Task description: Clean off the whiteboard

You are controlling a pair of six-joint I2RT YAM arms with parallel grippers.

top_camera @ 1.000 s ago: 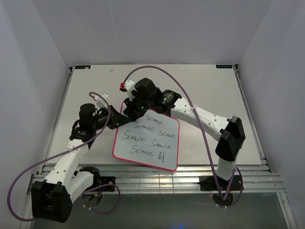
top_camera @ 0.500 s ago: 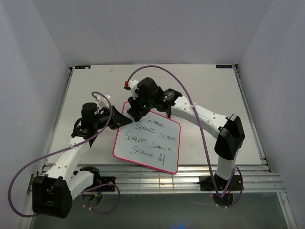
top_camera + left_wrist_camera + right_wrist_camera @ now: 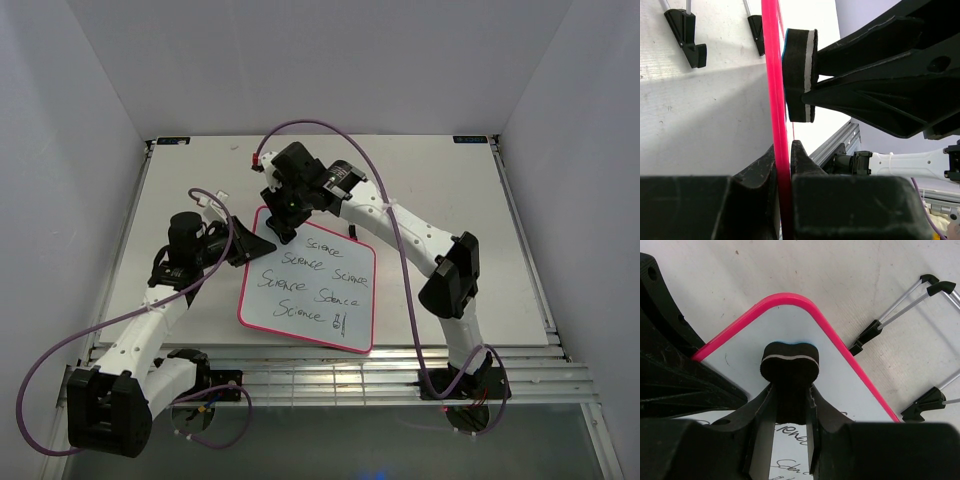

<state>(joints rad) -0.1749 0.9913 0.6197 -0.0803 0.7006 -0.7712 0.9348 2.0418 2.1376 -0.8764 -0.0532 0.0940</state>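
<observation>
The whiteboard (image 3: 308, 285) stood skewed and tilted, its far part well above the table (image 3: 470, 190), its near edge close to the table's front rail. Bare tabletop spread wide to the board's right and beyond its far edge, with less to its left. The left gripper (image 3: 254, 248) was closed on the board's pink left edge, the frame pinched between its jaws in the left wrist view. The right gripper (image 3: 284, 226), over the board's far left corner, was clamped on a black eraser (image 3: 790, 361). The eraser's pad met the white surface just inside the rounded corner. That corner was blank; black "Science" lines covered the rest toward the near edge. Beside the far edge the stand's (image 3: 901, 306) wire legs lay on the table; whether the board rested on them could not be told.
</observation>
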